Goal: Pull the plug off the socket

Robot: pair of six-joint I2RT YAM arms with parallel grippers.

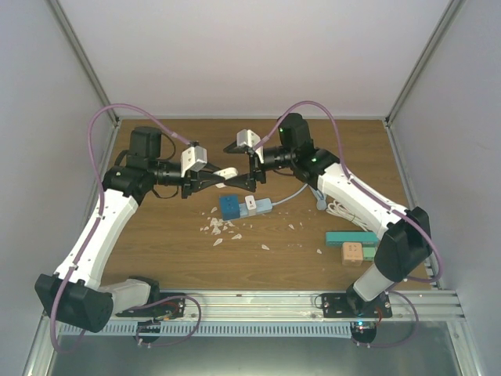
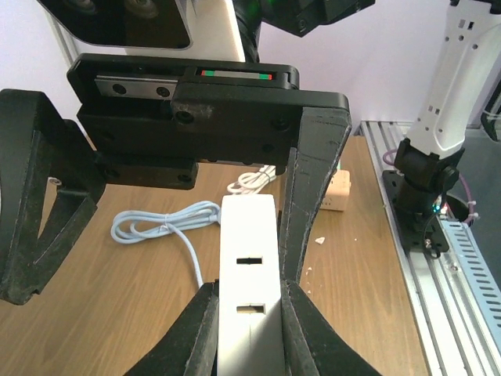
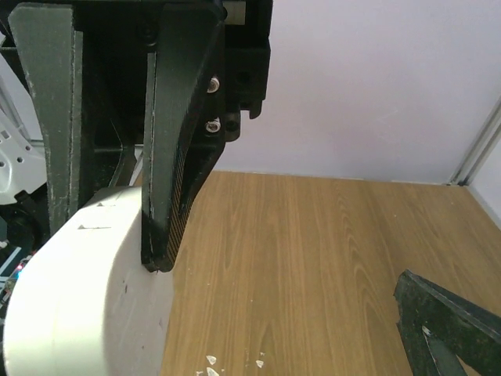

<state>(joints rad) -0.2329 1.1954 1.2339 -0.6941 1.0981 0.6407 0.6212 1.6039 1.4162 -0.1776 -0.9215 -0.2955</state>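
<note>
Left claw (image 2: pixel 247 325) clamps a white socket block (image 2: pixel 249 235) above the table (image 1: pixel 156 235), bracing it as the wide-open right claw (image 1: pixel 250 177) straddles it, seemingly poised to pull.

Wooden table (image 1: pixel 176 254), pale walls (image 1: pixel 250 55).

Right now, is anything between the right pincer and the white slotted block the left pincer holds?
Nothing visible. The white slotted block, clamped in the left pincer, has its free end between the open fingers of the right pincer, close beside one.
</note>
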